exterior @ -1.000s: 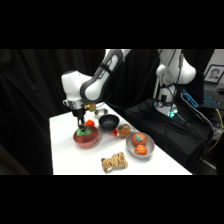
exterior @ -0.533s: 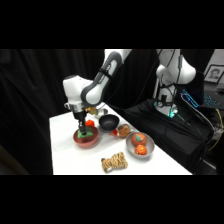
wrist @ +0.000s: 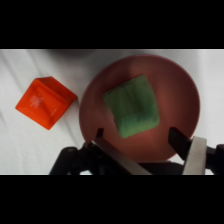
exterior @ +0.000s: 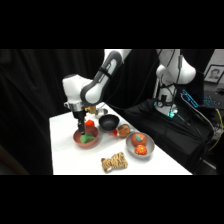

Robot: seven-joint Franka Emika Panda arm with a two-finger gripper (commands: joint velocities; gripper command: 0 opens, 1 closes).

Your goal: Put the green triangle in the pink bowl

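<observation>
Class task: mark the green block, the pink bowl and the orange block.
Small flat bright-green block (wrist: 132,106), wrist view, top face.
Round salmon-pink bowl (wrist: 182,85), wrist view, inner wall.
Orange-red block (wrist: 45,101), wrist view, top face.

The white arm reaches in from the upper right, bent at the elbow, wrist pointing straight down. Its gripper (wrist: 135,139) hangs low over the surface, fingers (wrist: 181,140) spread apart and holding nothing.
</observation>
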